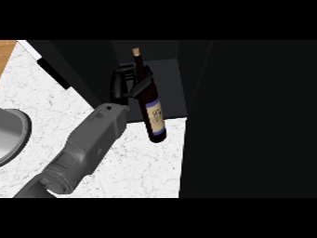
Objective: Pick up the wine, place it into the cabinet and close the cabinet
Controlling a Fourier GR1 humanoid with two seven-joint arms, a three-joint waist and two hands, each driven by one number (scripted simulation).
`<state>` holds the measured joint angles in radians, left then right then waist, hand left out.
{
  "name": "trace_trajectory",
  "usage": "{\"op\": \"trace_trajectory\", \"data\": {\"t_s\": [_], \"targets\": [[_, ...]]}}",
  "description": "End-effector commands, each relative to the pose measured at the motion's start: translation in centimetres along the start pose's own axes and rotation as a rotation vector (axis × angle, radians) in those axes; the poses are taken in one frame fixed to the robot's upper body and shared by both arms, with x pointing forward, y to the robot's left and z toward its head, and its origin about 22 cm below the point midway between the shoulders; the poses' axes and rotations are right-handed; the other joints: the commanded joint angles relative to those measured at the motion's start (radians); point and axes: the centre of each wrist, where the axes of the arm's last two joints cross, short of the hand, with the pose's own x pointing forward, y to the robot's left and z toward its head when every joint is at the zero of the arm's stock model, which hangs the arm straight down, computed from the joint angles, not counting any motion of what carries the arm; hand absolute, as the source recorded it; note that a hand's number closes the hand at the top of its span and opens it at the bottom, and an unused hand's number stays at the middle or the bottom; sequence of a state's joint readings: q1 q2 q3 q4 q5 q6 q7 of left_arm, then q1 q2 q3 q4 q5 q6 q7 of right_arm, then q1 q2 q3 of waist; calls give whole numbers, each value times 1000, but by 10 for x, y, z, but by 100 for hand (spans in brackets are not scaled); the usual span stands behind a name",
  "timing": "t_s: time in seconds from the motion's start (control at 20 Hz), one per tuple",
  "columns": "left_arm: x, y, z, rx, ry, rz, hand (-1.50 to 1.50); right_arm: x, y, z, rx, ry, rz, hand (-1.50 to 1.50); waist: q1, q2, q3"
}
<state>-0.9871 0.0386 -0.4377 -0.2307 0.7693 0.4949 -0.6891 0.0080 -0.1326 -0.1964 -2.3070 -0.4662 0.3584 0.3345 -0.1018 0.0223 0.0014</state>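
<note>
Gripping the dark glass wine bottle [154, 114] round its shoulder, the black left hand [123, 83] has its fingers curled about the glass, the grey forearm [92, 139] running in from the near left. The bottle is tilted, its corked neck pointing far into the open dark cabinet [168, 74] and its cream-labelled body (a blue band edges the label) reaching back over the white speckled counter [140, 172]. Whether the base touches the counter cannot be told. A broad dark panel [257, 116] fills the right side. A round grey metal cylinder [3, 135] sits at the left edge, well apart from the bottle.
</note>
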Motion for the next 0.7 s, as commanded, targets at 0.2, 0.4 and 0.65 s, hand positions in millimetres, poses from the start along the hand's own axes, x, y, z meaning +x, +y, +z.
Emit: {"op": "trace_trajectory", "data": {"t_s": [0.2, 0.4, 0.65], "targets": [[-9, -8, 10, -40, 27, -11, 150, -9, 0, -4, -6, 3, -27, -150, -4, 13, -3], [-6, -7, 4, -18, 25, -8, 150, 0, 4, 0, 21, 9, -12, -150, -17, 16, -4], [15, -14, -12, -9, 13, -10, 150, -7, -2, 3, 13, 16, -12, -150, -6, 17, -3]]}}
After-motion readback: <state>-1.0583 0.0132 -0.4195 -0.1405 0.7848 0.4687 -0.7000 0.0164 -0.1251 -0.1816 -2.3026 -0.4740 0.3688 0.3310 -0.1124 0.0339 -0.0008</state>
